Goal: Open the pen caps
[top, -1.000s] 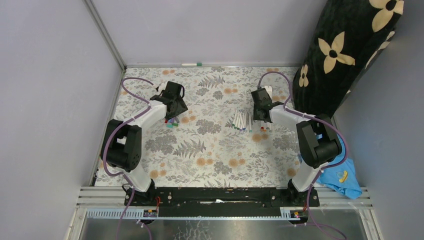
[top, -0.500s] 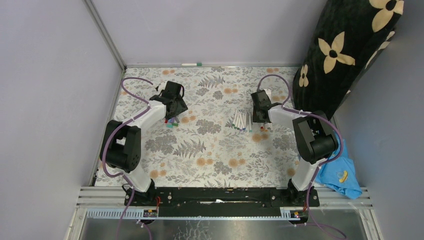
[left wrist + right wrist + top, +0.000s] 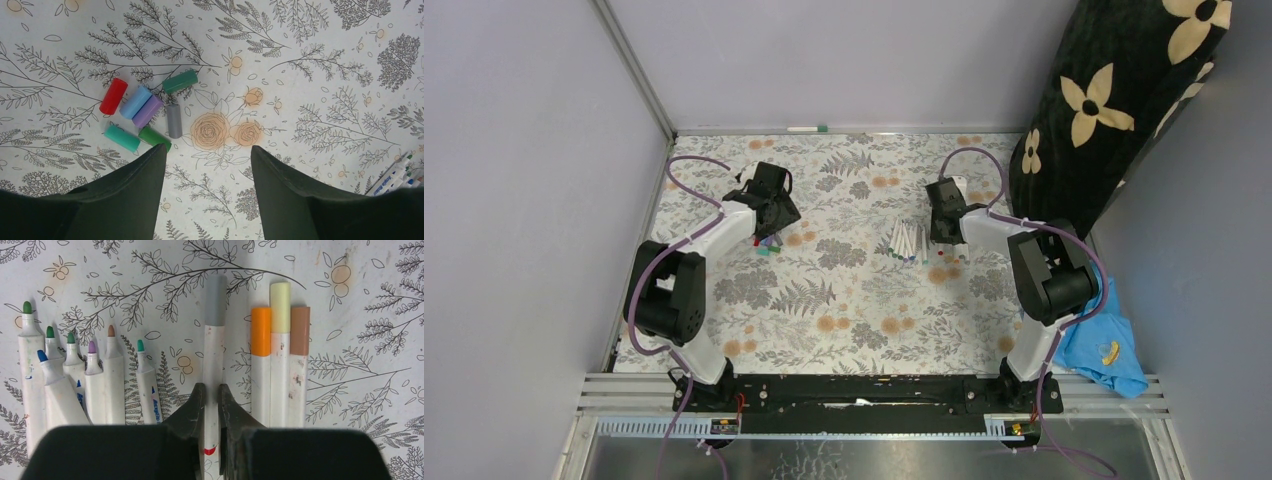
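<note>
My right gripper (image 3: 211, 390) has its two fingers pressed against the sides of a white pen (image 3: 213, 355), pinching the barrel low down. The grey cap (image 3: 215, 300) sits on the far end of that pen, straight ahead of the fingers and well clear of them. It is a short matt cylinder, a little wider than the barrel. Just right of it three capped pens lie side by side, with an orange cap (image 3: 260, 331), a pale yellow cap (image 3: 280, 307) and a brown cap (image 3: 300, 331). To the left lie the uncapped pens (image 3: 75, 385), coloured tips bare. My left gripper (image 3: 207, 155) hangs spread wide over the floral cloth (image 3: 300, 75). The loose caps (image 3: 147, 111), red, blue, purple, grey, teal and two green, cluster ahead of its left finger.
</note>
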`<state>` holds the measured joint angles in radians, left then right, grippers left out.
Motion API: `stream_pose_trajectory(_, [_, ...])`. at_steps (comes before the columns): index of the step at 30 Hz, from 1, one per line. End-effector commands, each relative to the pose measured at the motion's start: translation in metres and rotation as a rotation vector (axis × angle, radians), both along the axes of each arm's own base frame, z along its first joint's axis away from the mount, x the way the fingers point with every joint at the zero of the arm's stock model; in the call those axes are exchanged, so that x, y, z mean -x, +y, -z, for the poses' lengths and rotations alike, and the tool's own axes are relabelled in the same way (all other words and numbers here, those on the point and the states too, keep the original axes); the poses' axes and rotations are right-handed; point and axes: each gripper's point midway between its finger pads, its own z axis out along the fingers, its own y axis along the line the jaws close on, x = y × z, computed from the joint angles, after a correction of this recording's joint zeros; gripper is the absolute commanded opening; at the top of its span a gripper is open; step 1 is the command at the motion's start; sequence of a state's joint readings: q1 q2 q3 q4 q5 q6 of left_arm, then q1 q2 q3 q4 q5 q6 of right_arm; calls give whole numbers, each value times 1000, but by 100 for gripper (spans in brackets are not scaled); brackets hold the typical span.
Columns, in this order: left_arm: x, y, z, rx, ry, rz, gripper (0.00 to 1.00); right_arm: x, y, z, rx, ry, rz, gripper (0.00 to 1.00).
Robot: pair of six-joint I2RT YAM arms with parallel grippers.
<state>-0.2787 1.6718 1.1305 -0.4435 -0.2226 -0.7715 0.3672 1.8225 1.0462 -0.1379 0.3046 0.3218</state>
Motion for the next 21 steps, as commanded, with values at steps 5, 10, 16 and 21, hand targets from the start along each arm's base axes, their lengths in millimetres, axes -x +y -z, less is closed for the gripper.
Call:
stream_pose_trajectory(5, [-4,-8,-23,53,-76,13,70,18,-8,-11,6,27,2,2])
stream_pose_trajectory(10, [-1,-21,-31,123,-87,62,71,17,4,-49,-61,-52,-67,0])
stream_pose_trajectory(16, [6,-56,-45,259,-114,175,72,29,36,-86,-180,-109,-189,0])
stream_pose_trajectory(21, [14,-86,-51,320,-114,258,72,48,80,-109,-277,-113,-326,0])
